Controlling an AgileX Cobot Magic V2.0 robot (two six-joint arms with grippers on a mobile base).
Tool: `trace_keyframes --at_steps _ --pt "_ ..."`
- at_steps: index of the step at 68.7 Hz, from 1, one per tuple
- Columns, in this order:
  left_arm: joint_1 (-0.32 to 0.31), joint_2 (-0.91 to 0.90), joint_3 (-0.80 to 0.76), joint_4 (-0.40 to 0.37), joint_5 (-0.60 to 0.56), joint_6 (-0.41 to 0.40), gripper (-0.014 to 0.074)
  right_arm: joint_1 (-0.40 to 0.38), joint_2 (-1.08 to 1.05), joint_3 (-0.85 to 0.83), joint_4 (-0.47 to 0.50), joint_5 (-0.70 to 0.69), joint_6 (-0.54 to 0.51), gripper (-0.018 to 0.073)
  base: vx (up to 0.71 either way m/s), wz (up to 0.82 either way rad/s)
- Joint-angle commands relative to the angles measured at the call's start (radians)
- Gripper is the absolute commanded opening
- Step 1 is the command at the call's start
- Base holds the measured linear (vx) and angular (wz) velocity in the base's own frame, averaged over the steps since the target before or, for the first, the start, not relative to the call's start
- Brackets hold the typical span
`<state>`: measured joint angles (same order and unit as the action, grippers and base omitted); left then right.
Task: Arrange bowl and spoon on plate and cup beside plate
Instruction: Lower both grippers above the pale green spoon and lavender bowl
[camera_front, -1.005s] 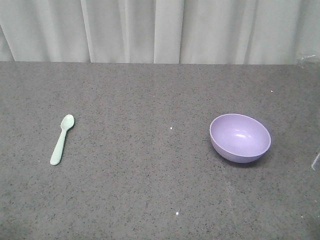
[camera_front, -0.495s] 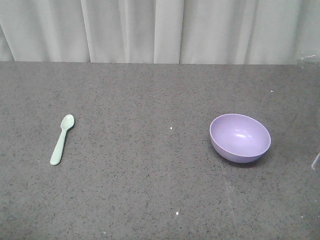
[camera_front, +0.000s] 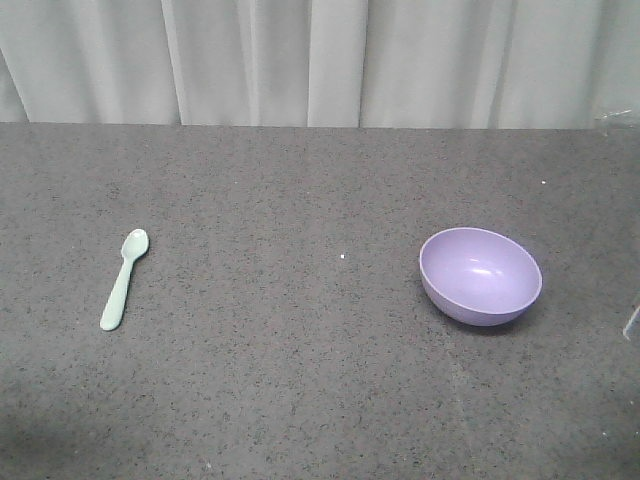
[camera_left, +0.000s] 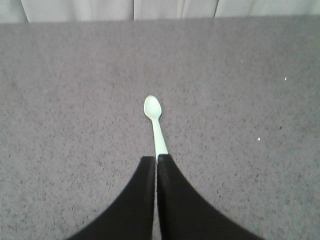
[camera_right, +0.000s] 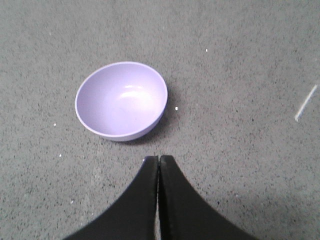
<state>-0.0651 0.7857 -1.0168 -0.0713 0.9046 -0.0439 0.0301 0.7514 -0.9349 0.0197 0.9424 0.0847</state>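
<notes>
Left gripper (camera_left: 156, 160), fingers pressed together, points at spoon (camera_left: 155, 126) at 12 o'clock, right gripper (camera_right: 158, 160), likewise together and empty, faces bowl (camera_right: 121, 100) at 11, apparently staged for pickups.

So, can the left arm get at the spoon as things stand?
Probably yes: the spoon lies alone on the table right ahead of the left claw, nothing between them. The claw is shut, so it must open first.

Spoon (camera_left: 155, 124) handle end hidden behind left fingers (camera_left: 144, 192) in left wrist view. Left fingers and right fingers (camera_right: 175, 200) cut off by bottom edges. Pale object (camera_front: 632, 322) clipped by front view's right edge, unidentifiable. Pale strip (camera_right: 305, 103) on counter (camera_right: 250, 45) too small to be identified.
</notes>
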Motion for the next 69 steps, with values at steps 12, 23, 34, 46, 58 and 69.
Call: trace_keyframes --at_steps 12,23,34,46,58,69 --pt "0.001 0.11 -0.081 -0.012 0.042 -0.013 -0.0006 -0.009 0.109 -0.131 0.001 0.093 -0.009 -0.0006 0.0 0.0" --pt "0.001 0.113 -0.081 -0.012 0.043 -0.013 -0.0006 -0.009 0.114 -0.129 0.001 0.099 -0.009 -0.0006 0.0 0.0" --pt "0.001 0.113 -0.081 -0.012 0.043 -0.013 -0.0006 -0.009 0.114 -0.129 0.002 0.099 -0.009 -0.0006 0.0 0.0" --pt "0.001 0.113 -0.081 -0.012 0.055 -0.013 -0.0006 -0.009 0.114 -0.129 0.002 0.098 -0.009 -0.0004 0.0 0.0" --pt "0.001 0.113 -0.081 -0.012 0.055 -0.013 0.0005 -0.009 0.114 -0.129 -0.001 0.098 -0.01 0.0027 0.0 0.0" --pt "0.001 0.113 -0.081 -0.012 0.055 -0.013 0.0069 -0.009 0.114 -0.129 -0.001 0.097 -0.015 0.0127 0.0 0.0"
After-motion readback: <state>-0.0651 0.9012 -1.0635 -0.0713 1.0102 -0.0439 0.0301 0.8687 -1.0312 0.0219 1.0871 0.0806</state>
